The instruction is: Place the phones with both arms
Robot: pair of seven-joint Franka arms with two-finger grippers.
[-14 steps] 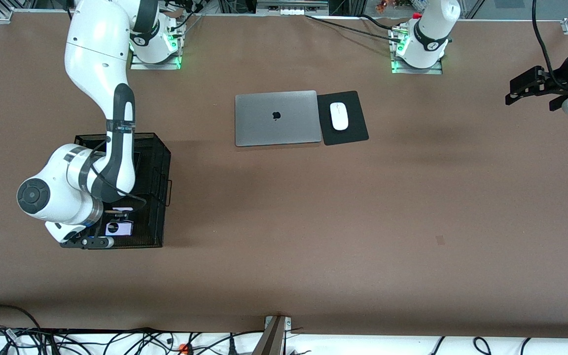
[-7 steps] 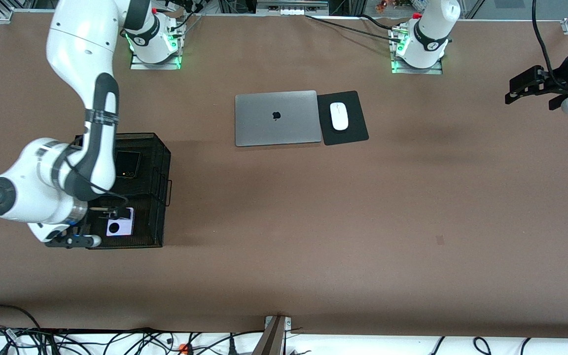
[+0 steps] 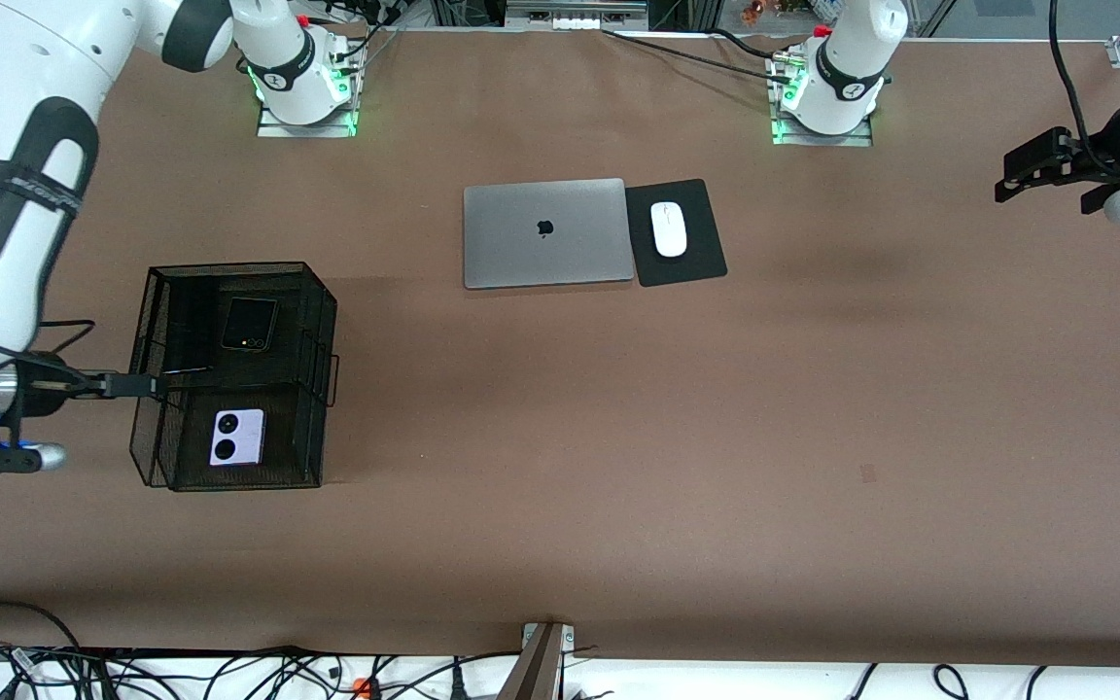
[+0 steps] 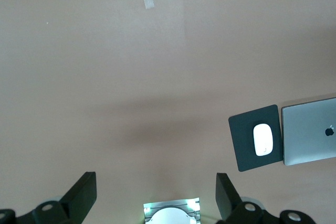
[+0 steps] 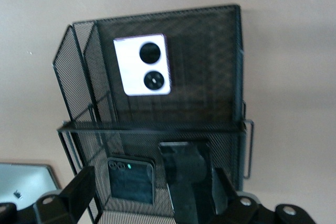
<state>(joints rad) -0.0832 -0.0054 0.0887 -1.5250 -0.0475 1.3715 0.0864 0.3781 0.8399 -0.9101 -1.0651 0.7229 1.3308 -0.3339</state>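
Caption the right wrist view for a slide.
Open right gripper above a black mesh basket holding a lilac-white flip phone and a black flip phone.

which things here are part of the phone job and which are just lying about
Job: lilac-white flip phone, black flip phone, long black phone, all in the mesh basket; right gripper, left gripper.
Lying about: laptop, mouse, mouse pad.

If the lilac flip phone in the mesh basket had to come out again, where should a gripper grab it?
By its two long edges, from straight above. The lilac flip phone lies flat on the floor of the mesh basket, camera circles up, so the walls likely block any sideways approach.
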